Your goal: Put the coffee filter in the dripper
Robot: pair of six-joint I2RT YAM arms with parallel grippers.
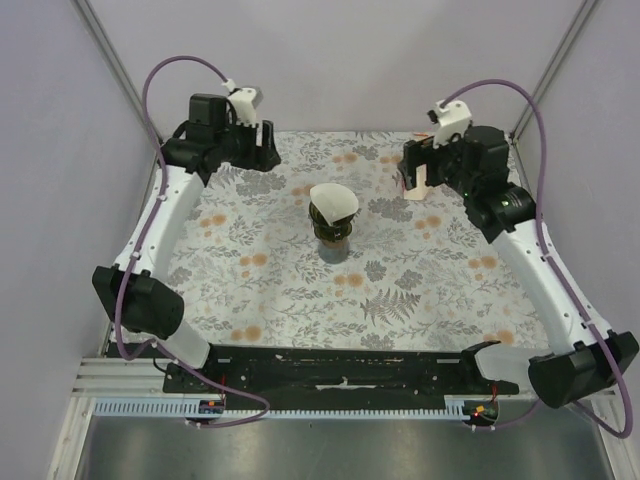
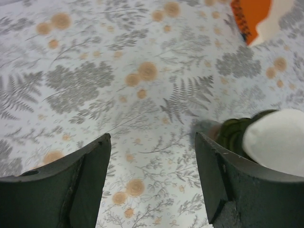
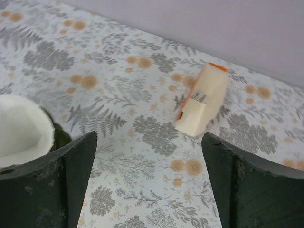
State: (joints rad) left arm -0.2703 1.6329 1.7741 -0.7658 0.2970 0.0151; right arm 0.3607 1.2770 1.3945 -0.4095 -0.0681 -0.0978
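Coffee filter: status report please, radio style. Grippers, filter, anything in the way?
Left gripper open, empty. Right gripper open, empty. Coffee filter sitting in dripper, mid-table. Orange-and-white pack off to the side, apart from dripper.

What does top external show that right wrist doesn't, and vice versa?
Only top external: both arms whole, the left gripper, and the whole thin white paper coffee filter sitting in the dark olive-green funnel-shaped dripper mid-table.
Only right wrist: the dark print on the white-and-orange wedge-shaped pack, and the right gripper open with nothing between its fingers.
Both: filter, dripper, pack and the floral tablecloth.
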